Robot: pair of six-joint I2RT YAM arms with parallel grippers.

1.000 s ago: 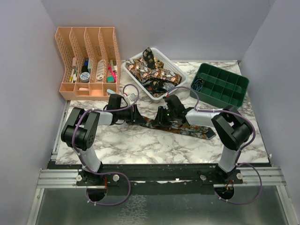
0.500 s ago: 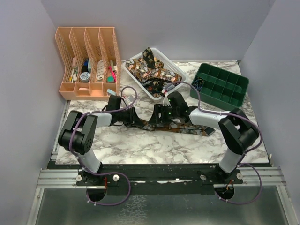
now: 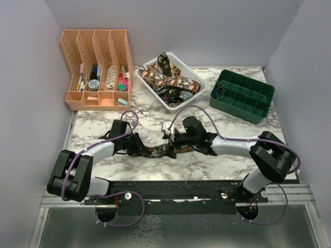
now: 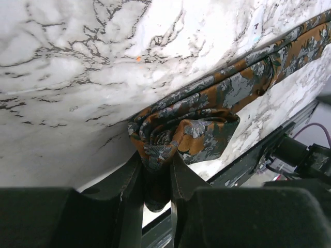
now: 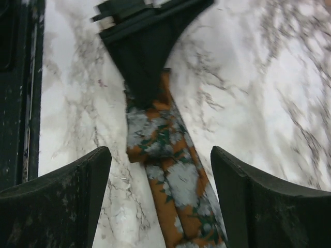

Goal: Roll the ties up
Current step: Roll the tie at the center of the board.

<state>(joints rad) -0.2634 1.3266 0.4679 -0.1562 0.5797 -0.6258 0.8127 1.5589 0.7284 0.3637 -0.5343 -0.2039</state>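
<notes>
The left hand [image 4: 155, 173] is clenched on the coiled end of 1 tie [image 4: 207, 106], keeping the roll tight; the rest lies flat along the worktop [image 3: 207, 166], near its front edge. The right hand [image 5: 161, 175], released, straddles the strip, probably to steady it. More ties [image 3: 168, 81] fill the white basket [image 3: 202, 84], well apart; nothing seems to obstruct.

- No text, label, brand, number or sign is showing legibly in any of the three views.
- The small items [image 3: 93, 78] standing in the peach file organizer [image 3: 71, 51] are appearing too small in the top view for any print on them to be made out.
</notes>
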